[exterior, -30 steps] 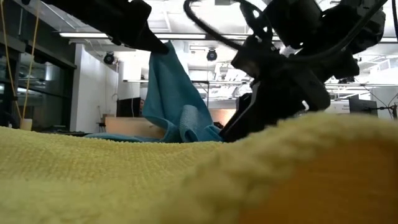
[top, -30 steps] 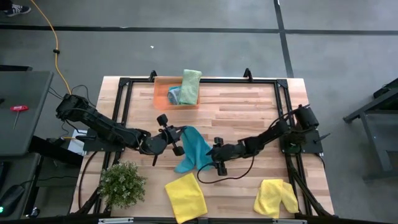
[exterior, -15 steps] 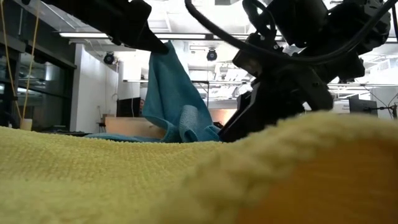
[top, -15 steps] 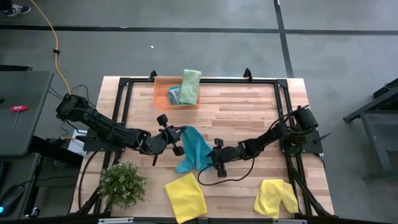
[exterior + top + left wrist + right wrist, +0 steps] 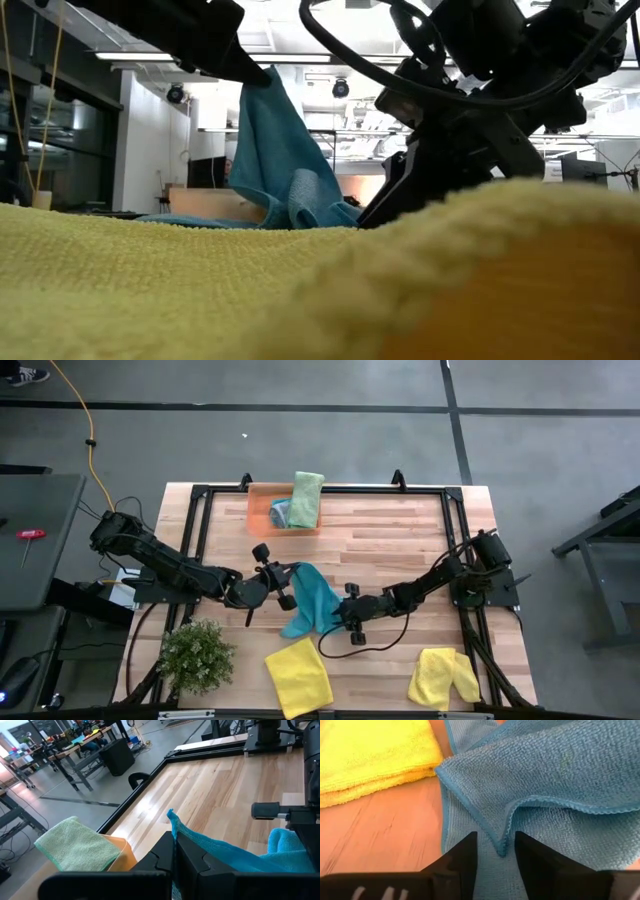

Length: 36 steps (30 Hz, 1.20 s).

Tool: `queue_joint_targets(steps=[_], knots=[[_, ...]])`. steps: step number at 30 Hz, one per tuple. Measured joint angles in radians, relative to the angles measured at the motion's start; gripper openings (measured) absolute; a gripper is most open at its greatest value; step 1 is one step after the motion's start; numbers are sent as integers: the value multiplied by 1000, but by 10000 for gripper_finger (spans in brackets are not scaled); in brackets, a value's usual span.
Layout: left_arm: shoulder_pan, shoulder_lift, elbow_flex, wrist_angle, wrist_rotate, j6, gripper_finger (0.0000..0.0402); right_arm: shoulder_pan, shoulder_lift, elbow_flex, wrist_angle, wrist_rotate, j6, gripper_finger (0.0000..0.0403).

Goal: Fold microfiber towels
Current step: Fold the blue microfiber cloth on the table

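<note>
A teal towel (image 5: 312, 600) lies in the middle of the tabletop (image 5: 400, 540), just behind the flat yellow towel (image 5: 298, 675). The left gripper (image 5: 285, 582) has its fingers clenched on one corner and lifts it, so the cloth hangs in a peak. The right gripper (image 5: 495, 851) sits low at the towel's far side, its fingers (image 5: 462, 855) parted around a raised fold edge, not yet pinching it. The step looks like securing a second hold before the fold. Next, those fingers should close on that edge, then both arms carry the cloth over itself. The towel is rumpled, soft and looped, with a stitched border.
</note>
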Motion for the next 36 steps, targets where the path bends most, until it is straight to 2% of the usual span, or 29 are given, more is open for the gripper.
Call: queue_joint_targets(steps=[5, 13, 16, 20, 28, 36], knots=[[0, 0, 0, 0, 0, 0, 0, 0, 0, 0, 1, 0, 14, 93], [0, 0, 0, 0, 0, 0, 0, 0, 0, -1, 4, -3, 26, 7], [0, 0, 0, 0, -13, 13, 0, 0, 0, -1, 18, -3, 20, 4], [-21, -26, 0, -12, -85, 27, 0, 3, -45, -2, -34, 11, -1, 1], [-90, -191, 0, -132, -167, -12, 0, 80, -332, -5, -359, 233, -52, 1], [-79, -271, 25, -108, -132, 37, 0, 188, -656, -5, -663, 543, -27, 0]])
